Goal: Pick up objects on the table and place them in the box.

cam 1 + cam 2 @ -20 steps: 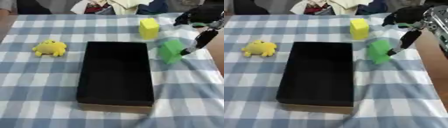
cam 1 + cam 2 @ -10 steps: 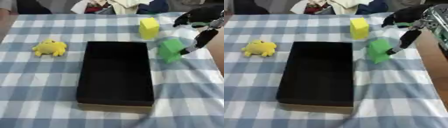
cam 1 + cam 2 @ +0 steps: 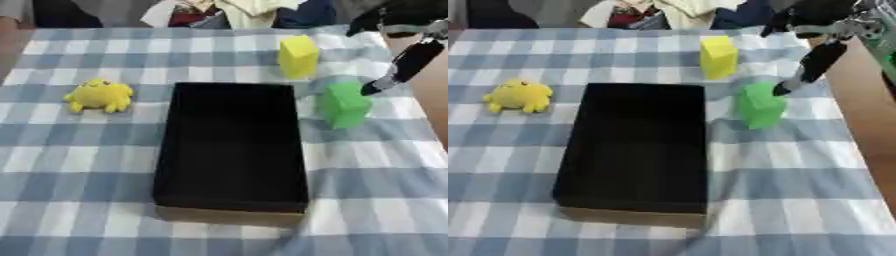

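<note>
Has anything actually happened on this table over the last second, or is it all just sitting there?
Almost nothing. The right hand still hangs at the green block, one finger pointing down by its top right corner, nothing grasped. The yellow block, yellow toy and black box stayed put.

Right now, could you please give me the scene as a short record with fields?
surface: blue and white checked tablecloth
box: black box, centre, nothing visible inside
green block: green block, right of the box
yellow block: yellow block, behind the green one
yellow toy: yellow toy, left of the box
right hand: right hand, a straight finger at the green block's top edge
left hand: not visible
</note>
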